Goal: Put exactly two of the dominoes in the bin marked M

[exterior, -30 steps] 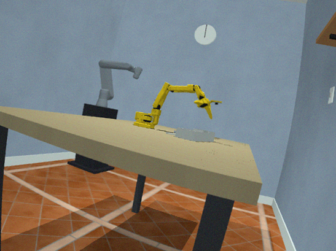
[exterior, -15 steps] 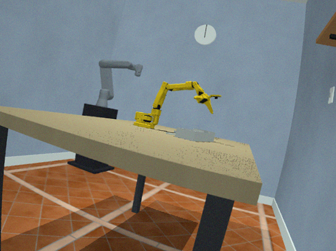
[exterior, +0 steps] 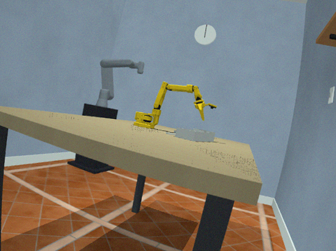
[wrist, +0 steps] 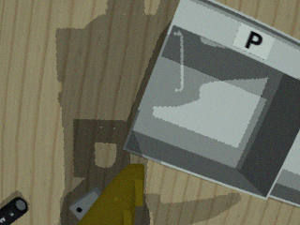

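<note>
My yellow gripper [exterior: 206, 109] hangs open and empty high above the grey bins [exterior: 194, 134]. In the wrist view its yellow jaw [wrist: 109, 221] fills the lower left. The bin marked P [wrist: 216, 103] is at the upper right and is empty. Only a corner of the neighbouring bin [wrist: 289, 184] shows; its label is out of view.
A black cylindrical object [wrist: 11, 212] lies at the left edge of the wrist view. A grey robot arm [exterior: 111, 80] on a black stand is behind the table. The table's far right edge is close to the bins.
</note>
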`<state>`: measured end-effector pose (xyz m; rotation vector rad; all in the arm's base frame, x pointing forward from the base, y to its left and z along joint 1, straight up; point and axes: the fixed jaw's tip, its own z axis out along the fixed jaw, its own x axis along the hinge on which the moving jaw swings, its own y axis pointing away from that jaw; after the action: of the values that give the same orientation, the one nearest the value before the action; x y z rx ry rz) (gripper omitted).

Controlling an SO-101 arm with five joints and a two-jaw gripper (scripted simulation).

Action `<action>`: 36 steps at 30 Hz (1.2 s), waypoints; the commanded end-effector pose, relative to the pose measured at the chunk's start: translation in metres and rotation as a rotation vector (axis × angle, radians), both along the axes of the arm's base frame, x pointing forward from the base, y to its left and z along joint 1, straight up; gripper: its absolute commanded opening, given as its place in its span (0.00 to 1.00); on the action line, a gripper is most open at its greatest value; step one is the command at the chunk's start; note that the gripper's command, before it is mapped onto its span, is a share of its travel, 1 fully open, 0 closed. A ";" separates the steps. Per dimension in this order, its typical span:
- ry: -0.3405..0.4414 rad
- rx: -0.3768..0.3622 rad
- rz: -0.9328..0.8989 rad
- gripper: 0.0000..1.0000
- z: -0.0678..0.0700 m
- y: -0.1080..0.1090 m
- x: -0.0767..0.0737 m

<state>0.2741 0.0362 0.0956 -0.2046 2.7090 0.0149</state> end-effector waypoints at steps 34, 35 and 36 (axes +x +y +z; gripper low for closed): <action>0.311 -0.177 0.637 0.29 -0.027 0.036 -0.090; 0.311 -0.177 0.637 0.29 -0.027 0.036 -0.090; 0.311 -0.177 0.637 0.29 -0.027 0.036 -0.090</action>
<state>0.1839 0.0696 0.0600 -1.1827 2.8655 -0.0059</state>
